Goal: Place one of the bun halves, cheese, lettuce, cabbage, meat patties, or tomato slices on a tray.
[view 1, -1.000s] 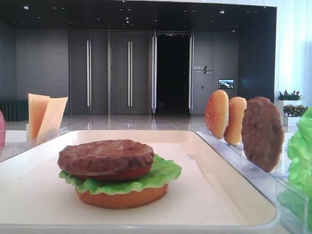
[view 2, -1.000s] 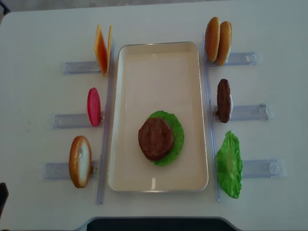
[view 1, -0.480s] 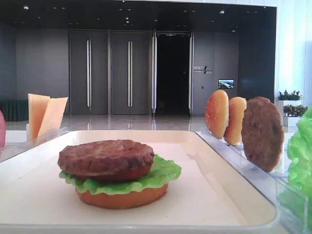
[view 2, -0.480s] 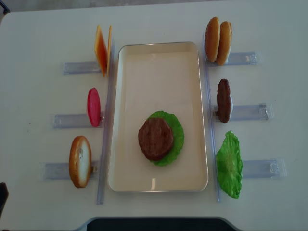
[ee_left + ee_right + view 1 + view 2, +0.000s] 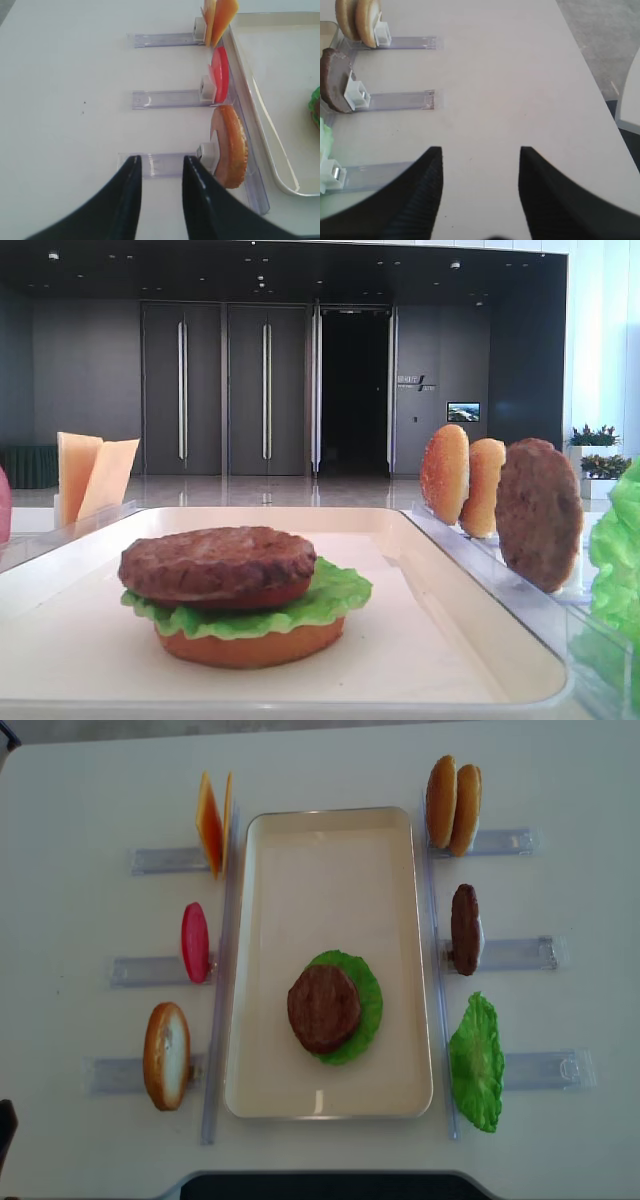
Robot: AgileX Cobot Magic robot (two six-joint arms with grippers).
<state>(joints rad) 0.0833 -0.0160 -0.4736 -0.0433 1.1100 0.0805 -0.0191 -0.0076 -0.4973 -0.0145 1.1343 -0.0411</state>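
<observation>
L gripper (image 5: 159, 170) hangs over the bare table (image 5: 80, 790) w/ jaws partly open, a clear gap between the fingers, nothing held or touched; it sits just short of the clear rack (image 5: 150, 165) carrying a bun half (image 5: 230, 146). R gripper (image 5: 479, 165) has jaws about half open, empty, over bare tabletop beside the rack (image 5: 375, 172) w/ the spare lettuce (image 5: 326, 134). The tray (image 5: 330, 830) lies mid-table, and on it, toward the near end, a stack: bun half (image 5: 250, 642) at the bottom, lettuce leaf (image 5: 330, 595), a red slice edge under the meat patty (image 5: 217, 562) on top. Vs the earlier frames nothing on the table has shifted; the stack and racks look the same. The top-down view shows the whole layout: cheese (image 5: 213, 823), tomato slice (image 5: 194, 942) and bun half on the left racks, two bun halves (image 5: 453, 805), second patty (image 5: 464, 929) and lettuce on the right, but only patty over lettuce in the stack. The low front view alone reveals the bottom bun and red layer. Neither ext view shows the grippers clearly; only the wrist cams do.
</observation>
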